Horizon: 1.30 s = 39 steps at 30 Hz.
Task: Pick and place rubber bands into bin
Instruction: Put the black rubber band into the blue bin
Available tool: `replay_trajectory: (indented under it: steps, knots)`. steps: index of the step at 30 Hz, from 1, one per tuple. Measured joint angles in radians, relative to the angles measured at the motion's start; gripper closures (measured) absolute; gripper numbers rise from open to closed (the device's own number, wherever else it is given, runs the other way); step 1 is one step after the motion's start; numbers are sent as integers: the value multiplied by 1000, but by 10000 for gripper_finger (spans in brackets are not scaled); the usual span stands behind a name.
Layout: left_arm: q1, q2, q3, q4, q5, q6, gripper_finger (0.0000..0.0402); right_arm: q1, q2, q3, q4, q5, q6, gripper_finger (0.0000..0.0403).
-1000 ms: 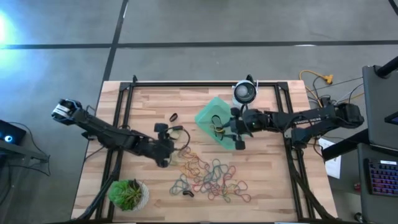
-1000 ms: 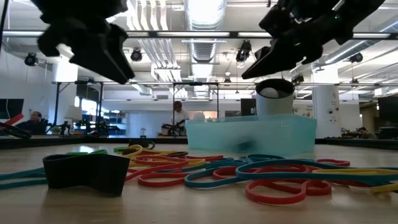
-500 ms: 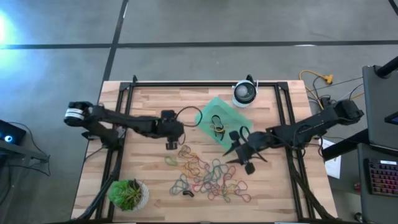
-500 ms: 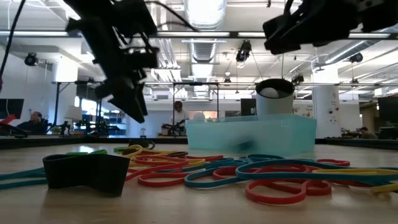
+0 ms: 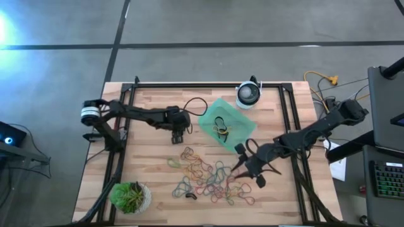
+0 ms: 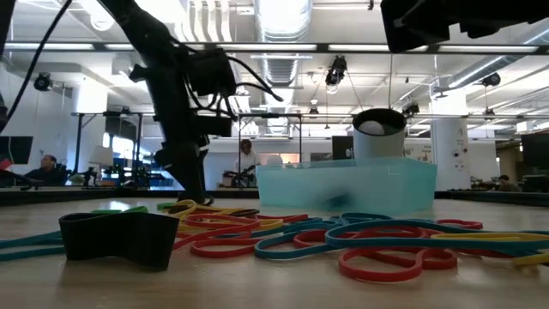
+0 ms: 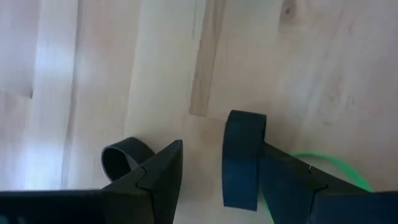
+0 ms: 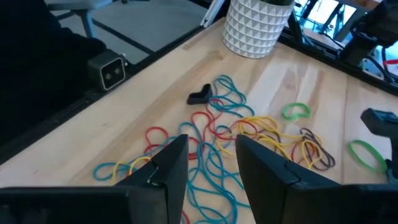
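Several colored rubber bands (image 5: 211, 180) lie in a loose pile on the wooden table's near middle. The mint-green bin (image 5: 226, 129) sits behind them with a few bands inside. My left gripper (image 5: 178, 137) is open and low over the table, left of the bin. A wide black band (image 7: 242, 155) stands on edge between its fingers, and a curl of it (image 7: 121, 158) shows beside one finger. My right gripper (image 5: 242, 167) hangs open above the pile's right side, nothing between its fingers (image 8: 211, 155). My left gripper slants down from the table's left with one finger on either side of the black band's upright strip (image 7: 244, 134). The strip shows against the inner face of one finger (image 7: 280, 174). Whether the two touch, I cannot tell.
A round white-and-black device (image 5: 248, 94) stands behind the bin. A potted plant (image 5: 130, 197) is at the near left corner. A thick black band (image 5: 189, 197) lies at the pile's near edge. A green band (image 7: 329, 171) lies beside my left gripper. Black frame rails run along both table sides.
My left gripper has swung from the pile's left edge toward the table's far edge and come down to the black band. My right gripper has moved from over the bin toward the near edge, and now hangs above the pile's right side.
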Motion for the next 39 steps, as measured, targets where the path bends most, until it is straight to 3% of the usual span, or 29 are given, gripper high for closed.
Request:
replay_trajectory:
  steps: [6, 14, 33, 39]
  knots:
    - [16, 16, 1, 3, 28, 3, 248, 15, 0, 0, 2, 42, 0, 279]
    - [17, 15, 24, -10, 62, 30, 391, 15, 0, 0, 1, 52, 4, 291]
    - [-39, 10, 317, -12, 61, 116, 401, 15, 0, 0, -47, 52, 27, 319]
    - [-37, 16, 343, 175, 61, 191, 401, 15, 0, 0, -47, 52, 28, 320]
